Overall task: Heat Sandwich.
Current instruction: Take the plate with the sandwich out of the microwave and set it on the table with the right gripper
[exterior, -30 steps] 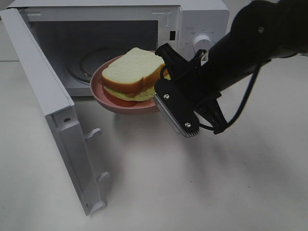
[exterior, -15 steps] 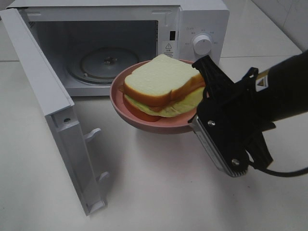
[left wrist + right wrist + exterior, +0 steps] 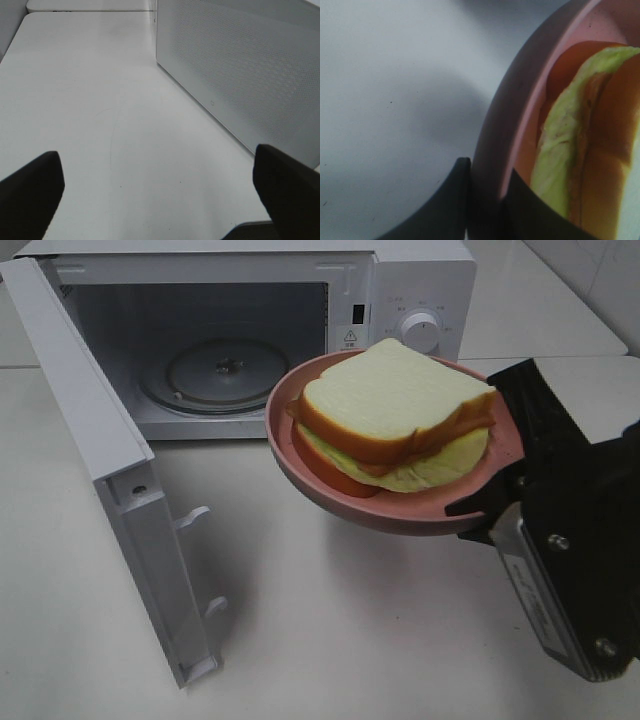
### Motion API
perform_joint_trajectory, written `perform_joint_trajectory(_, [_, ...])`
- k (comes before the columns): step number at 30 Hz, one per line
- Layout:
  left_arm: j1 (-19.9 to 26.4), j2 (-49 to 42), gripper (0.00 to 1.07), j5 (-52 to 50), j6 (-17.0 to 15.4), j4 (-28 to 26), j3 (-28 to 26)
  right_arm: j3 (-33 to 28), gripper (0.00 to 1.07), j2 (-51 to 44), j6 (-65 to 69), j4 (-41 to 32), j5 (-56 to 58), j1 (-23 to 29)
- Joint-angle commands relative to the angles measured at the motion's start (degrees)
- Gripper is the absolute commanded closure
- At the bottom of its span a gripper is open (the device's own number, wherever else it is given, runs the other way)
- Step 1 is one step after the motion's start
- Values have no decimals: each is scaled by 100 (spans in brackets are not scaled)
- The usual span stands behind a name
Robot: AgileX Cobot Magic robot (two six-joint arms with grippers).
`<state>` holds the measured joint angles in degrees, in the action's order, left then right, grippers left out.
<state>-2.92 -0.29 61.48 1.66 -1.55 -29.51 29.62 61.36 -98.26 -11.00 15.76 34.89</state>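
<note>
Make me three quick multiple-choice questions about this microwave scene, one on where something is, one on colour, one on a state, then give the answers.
1. Where is the round pink plate carrying the white-bread sandwich?
A. On the glass turntable
B. In the air outside the white microwave
C. Lying on the table
2. What colour is the plate?
A. Pink
B. Blue
C. Green
3. What state is the microwave door in?
A. Shut
B. Missing
C. Swung open

Answers: 1 B, the right gripper pinches its rim clear of the cavity. 2 A, both views show pink. 3 C, the glass turntable shows bare inside.
</note>
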Motion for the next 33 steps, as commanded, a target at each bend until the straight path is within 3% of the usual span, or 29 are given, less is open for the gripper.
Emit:
perform_joint_trajectory(1, [23,-34,10,-23,-40,-40,6,-160,107,-435,69,11,57,0])
perform_joint_trajectory(17, [23,-34,10,-23,-40,-40,6,-390,107,-1839,1914,1627,1215,0])
perform_joint_trajectory(33, [23,-34,10,-23,-40,-40,6,-390,107,-1874,4326,3289,1490,0])
